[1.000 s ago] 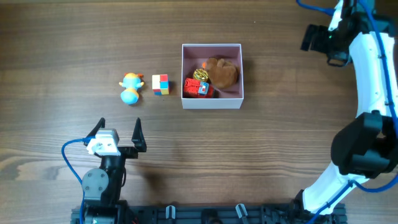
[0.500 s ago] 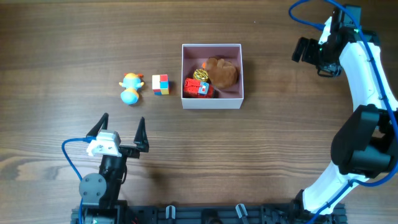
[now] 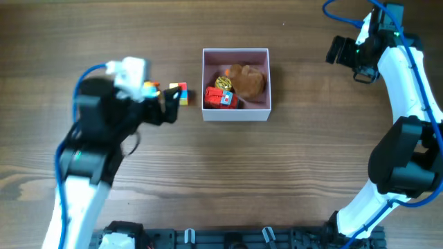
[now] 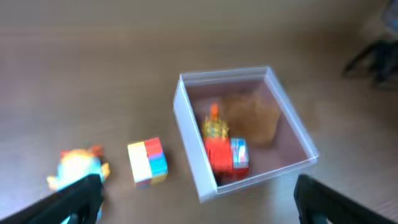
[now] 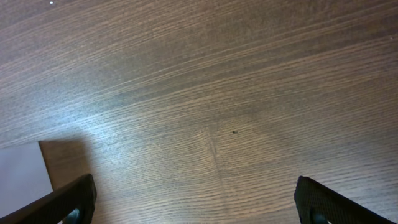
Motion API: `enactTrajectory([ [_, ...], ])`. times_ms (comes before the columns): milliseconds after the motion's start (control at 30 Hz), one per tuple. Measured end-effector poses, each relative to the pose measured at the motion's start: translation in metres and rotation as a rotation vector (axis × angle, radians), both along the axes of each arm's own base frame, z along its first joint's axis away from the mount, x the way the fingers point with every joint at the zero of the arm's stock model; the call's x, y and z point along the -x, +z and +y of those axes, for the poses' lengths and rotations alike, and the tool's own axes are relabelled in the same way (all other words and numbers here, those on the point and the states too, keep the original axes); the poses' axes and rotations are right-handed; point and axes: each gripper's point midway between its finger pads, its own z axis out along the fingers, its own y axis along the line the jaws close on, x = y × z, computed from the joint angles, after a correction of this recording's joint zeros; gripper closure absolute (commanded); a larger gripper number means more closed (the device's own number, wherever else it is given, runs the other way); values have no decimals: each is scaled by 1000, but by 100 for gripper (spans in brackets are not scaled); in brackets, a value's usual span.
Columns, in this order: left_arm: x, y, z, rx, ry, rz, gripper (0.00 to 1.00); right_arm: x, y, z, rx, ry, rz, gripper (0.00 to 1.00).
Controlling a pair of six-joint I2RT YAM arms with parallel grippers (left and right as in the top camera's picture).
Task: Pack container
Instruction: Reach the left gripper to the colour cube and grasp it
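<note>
The container (image 3: 235, 115) is a square white box with a pink inside. It holds a brown plush (image 3: 248, 79), a red toy car (image 3: 221, 98) and a small yellow toy (image 3: 223, 82). A coloured cube (image 3: 182, 93) lies just left of it. My left gripper (image 3: 165, 104) is open and empty, above the table beside the cube. The left wrist view shows the container (image 4: 189, 143), the cube (image 4: 148, 162) and a blue-and-orange duck toy (image 4: 78, 168) ahead of the open fingers (image 4: 196, 208). My right gripper (image 3: 338, 50) is open and empty, right of the container.
The left arm covers most of the duck toy in the overhead view. The right wrist view shows bare wood between the open fingers (image 5: 196, 205) and a pale corner of the container (image 5: 22, 171) at lower left.
My left arm has swung from the front edge of the table up to the toys left of the container. The right arm has barely moved.
</note>
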Motion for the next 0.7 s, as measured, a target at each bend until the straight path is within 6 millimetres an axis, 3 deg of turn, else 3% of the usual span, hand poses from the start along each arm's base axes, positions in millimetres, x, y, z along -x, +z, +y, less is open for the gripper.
enactTrajectory([
  [67, -21, -30, -16, -101, 4, 156, 0, 0, 0, 0, 0, 0, 0, 0],
  [200, -63, -75, -25, -157, 75, 327, 0, 0, 0, 0, 0, 0, 1, 0],
  [267, -71, -107, -23, -176, 105, 404, 0, 0, 0, 0, 0, 0, 0, 0],
  [333, -73, -126, -21, -190, 119, 447, 0, 0, 0, 0, 0, 0, 1, 0],
  [467, -77, -142, -6, -204, 191, 487, 0, 0, 0, 0, 0, 0, 0, 0],
  [600, -85, -142, 30, -143, 359, 511, 0, 0, 0, 0, 0, 0, 0, 0],
  [700, -88, -141, 32, -137, 373, 498, 0, 0, 0, 0, 0, 0, 1, 0],
])
